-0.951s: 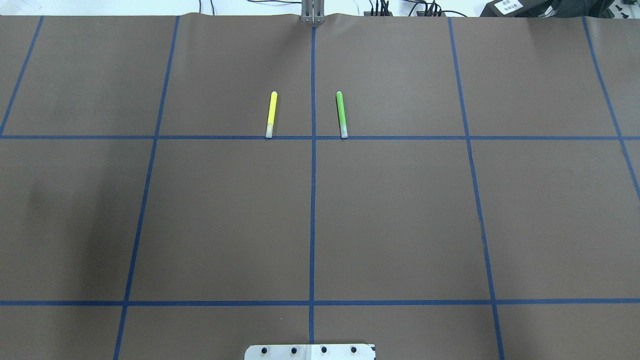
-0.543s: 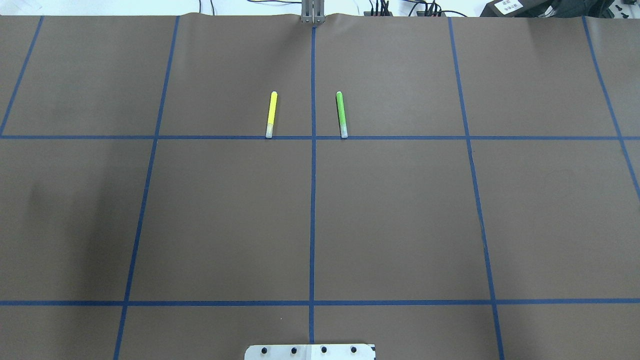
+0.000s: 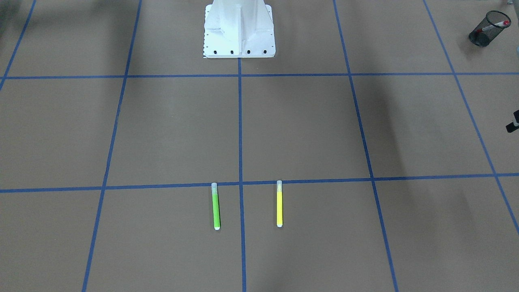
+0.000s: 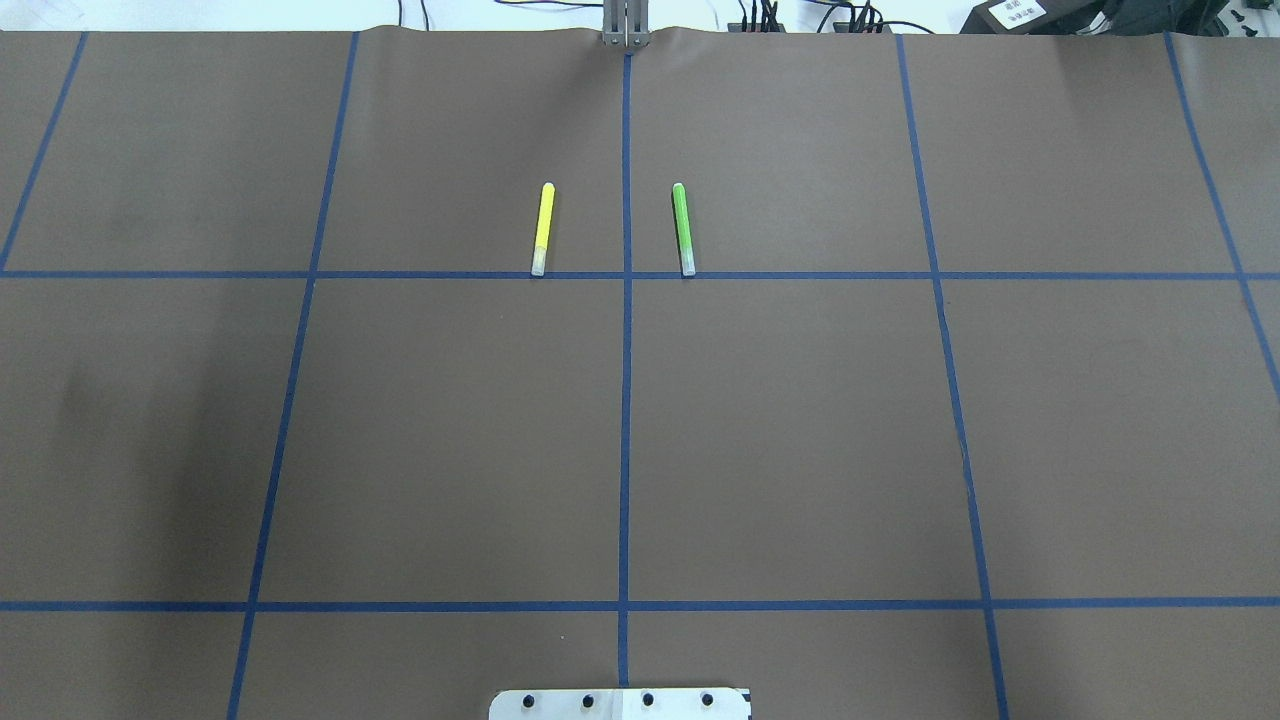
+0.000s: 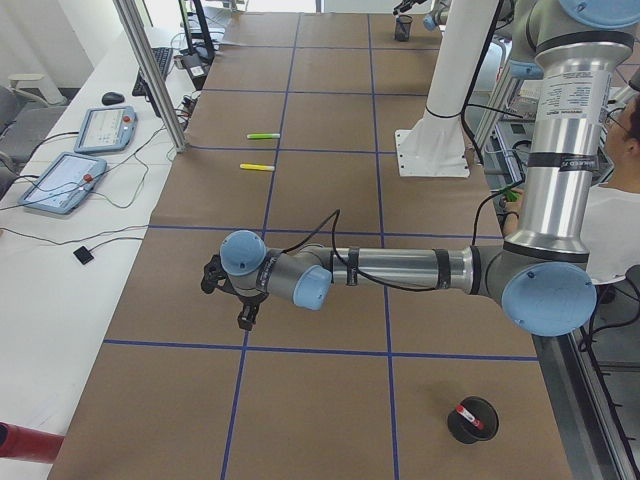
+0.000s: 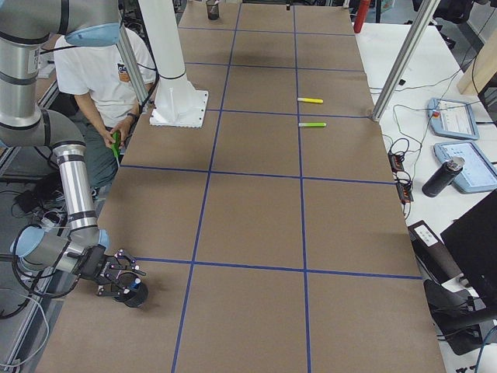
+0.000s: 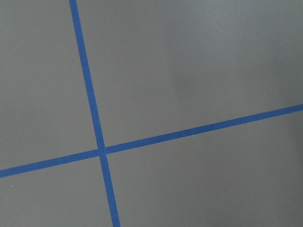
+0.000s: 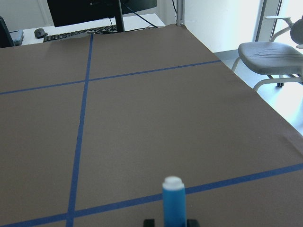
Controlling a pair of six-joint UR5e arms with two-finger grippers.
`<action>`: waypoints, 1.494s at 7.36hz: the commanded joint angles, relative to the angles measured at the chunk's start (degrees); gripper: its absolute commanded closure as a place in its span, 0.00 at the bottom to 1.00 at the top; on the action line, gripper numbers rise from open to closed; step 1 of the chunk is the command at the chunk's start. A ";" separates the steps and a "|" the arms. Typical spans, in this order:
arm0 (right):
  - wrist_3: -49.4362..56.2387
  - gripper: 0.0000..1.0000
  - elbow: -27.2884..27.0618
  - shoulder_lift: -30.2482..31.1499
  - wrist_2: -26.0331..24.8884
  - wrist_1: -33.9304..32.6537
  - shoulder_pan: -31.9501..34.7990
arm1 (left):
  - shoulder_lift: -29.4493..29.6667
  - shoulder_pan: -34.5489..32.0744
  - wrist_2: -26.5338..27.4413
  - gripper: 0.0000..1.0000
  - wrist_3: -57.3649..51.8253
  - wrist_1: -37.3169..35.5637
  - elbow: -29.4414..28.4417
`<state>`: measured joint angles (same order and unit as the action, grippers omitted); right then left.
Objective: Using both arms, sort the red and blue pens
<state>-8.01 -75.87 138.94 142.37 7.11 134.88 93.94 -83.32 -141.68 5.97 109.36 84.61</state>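
The brown table (image 4: 800,450) is lying open across almost its whole width, with blue tape lines (image 4: 625,400) cutting it into large squares. The middle squares are giving wide room for moving. Things are sitting only near the operators' edge and at the two ends.

Two arms are showing, and one white pedestal (image 3: 239,28) is standing at the robot's edge. Two cups are standing at opposite ends. A black mesh cup (image 3: 484,28) on the robot's left is holding the red pen (image 3: 496,25), which is leaning with its red cap above the rim. A second mesh cup (image 6: 133,297) is sitting near the edge on the robot's right. Four pens are showing in all. The green marker (image 4: 683,228) and the yellow marker (image 4: 543,228) are lying parallel on either side of the centre line.

The left arm (image 5: 400,268) is stretching out low and level, away from the robot. The left gripper (image 5: 225,290) is pointing down, well apart from everything, and its jaws are spread fully open. The right arm (image 6: 70,179) is hanging folded, with the right gripper (image 6: 118,280) sitting right at the second cup. The blue pen (image 8: 173,201) is standing between its fingertips (image 8: 191,221), pale cap up. I cannot tell whether they are pressing it.
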 commanded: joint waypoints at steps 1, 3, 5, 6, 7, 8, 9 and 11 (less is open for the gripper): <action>-0.07 0.00 -2.08 -2.25 0.80 -4.34 -0.05 | -0.16 0.00 0.00 0.01 0.18 -0.11 0.20; -0.16 0.00 -6.46 -5.15 1.06 -13.47 -1.71 | -0.16 0.00 0.08 0.01 0.27 -0.11 0.03; -0.25 0.00 -14.02 -10.06 0.11 -29.01 -6.96 | -0.25 0.00 0.08 0.01 0.27 -0.11 -0.06; -0.42 0.00 -14.22 -13.83 -1.03 -33.17 -11.52 | -0.25 0.00 0.08 0.01 0.36 -0.11 -0.06; -0.60 0.00 -14.31 -18.65 -2.96 -38.87 -17.31 | -0.07 0.08 0.08 0.01 0.36 -0.02 -0.06; -0.69 0.00 -15.35 -23.84 -3.24 -45.71 -23.20 | 0.01 0.08 0.17 0.01 0.27 -0.11 0.03; -0.69 0.00 -16.23 -29.02 -4.29 -52.48 -28.65 | 0.10 0.08 0.26 0.01 0.27 -0.02 0.03; -0.34 0.00 -17.38 -35.46 -5.96 -62.25 -40.07 | 0.89 0.17 4.44 0.01 0.01 -0.11 0.12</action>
<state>-8.62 -92.46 108.08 137.23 -48.41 102.11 94.29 -83.18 -140.12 6.15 109.31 84.69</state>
